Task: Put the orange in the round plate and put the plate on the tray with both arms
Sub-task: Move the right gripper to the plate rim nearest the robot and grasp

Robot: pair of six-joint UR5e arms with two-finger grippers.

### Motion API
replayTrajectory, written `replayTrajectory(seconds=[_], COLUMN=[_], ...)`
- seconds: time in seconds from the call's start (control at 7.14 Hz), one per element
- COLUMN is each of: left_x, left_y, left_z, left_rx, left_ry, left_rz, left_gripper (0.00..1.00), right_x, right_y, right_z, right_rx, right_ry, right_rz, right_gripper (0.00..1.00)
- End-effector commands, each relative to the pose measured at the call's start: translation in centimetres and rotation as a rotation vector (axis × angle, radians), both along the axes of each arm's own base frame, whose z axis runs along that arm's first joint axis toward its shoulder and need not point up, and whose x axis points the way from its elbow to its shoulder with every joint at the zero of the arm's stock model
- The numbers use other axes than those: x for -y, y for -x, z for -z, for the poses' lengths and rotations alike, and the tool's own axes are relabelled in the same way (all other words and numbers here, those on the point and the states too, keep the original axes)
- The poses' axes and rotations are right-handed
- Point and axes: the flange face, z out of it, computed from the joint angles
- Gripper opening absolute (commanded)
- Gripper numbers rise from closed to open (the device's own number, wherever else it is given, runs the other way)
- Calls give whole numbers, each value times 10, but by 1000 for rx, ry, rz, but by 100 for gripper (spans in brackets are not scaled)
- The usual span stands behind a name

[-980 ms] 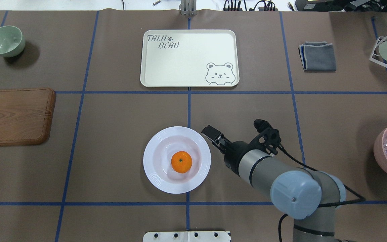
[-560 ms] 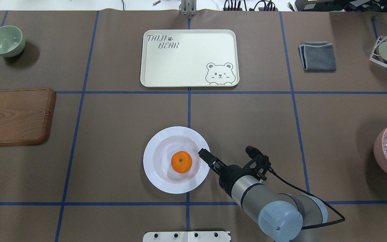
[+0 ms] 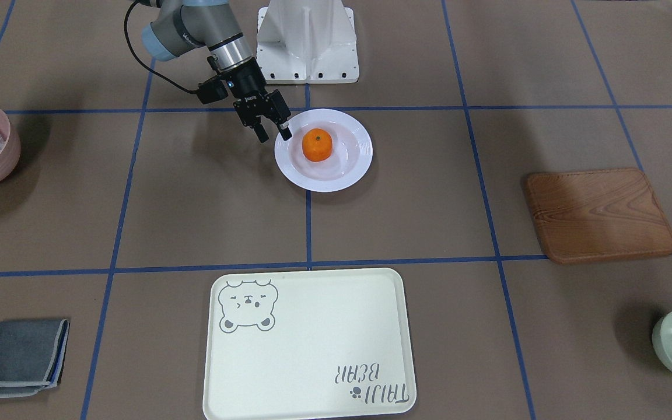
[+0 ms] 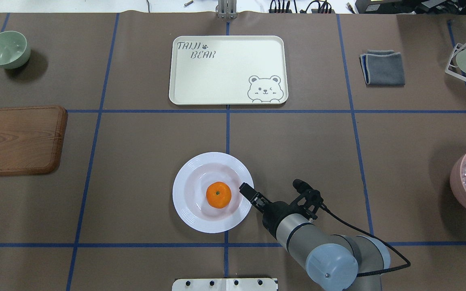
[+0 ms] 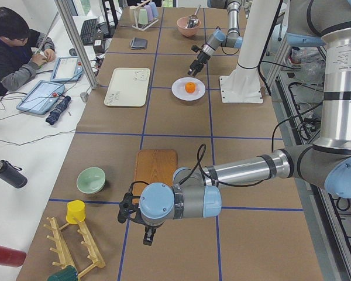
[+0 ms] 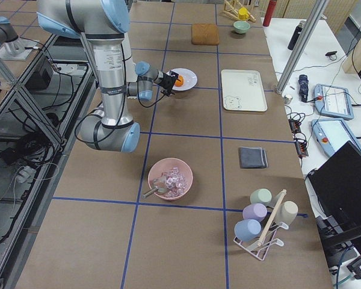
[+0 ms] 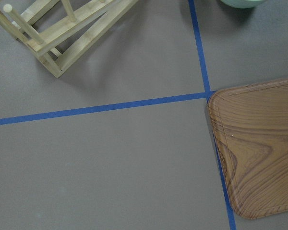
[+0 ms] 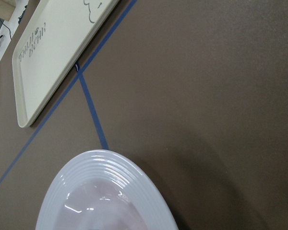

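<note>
Right hand (image 3: 273,136) has reached the round plate (image 3: 324,183).

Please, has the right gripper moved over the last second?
Yes: the right gripper moved down toward the table, now over the round plate's right rim.

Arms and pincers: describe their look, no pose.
The right arm and left arm are grey metal tubes with light-blue joint caps. The right pincer and left pincer are black, two-fingered; a black cable loops off each wrist.
</note>
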Motion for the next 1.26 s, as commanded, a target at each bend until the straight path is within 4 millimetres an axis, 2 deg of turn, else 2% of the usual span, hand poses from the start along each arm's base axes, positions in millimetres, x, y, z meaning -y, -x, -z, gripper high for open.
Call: replayTrajectory(seconds=[0.0,0.28,0.42,0.56,0.7,0.84,0.98,1.12], left_x=[0,-2,-3,-9,-10,-10,-11,-14], left_y=[0,-1,-1,-2,-2,-2,-2,-3], left_z=[0,-2,-2,-6,-6,-6,-6,-8], left_rx=[0,0,1,4,5,5,4,4], left_ry=[-2,-1,-8,-18,-23,-23,-22,-18], left_rz=[-2,-4,-3,-2,-2,0,0,-3], left_gripper=[99,99,99,99,99,99,98,99], right_x=[-5,-9,-11,-12,-12,-11,-9,-5], right_y=[9,12,15,19,25,24,21,10], right_z=[-6,0,6,3,0,0,4,20], right_rx=[-13,1,9,-9,-44,-52,-43,-9], right_ry=[3,6,6,-3,-5,-10,-23,-33], right_rz=[8,13,16,20,24,18,-22,-47], right_gripper=[83,57,27,13,12,0,0,0])
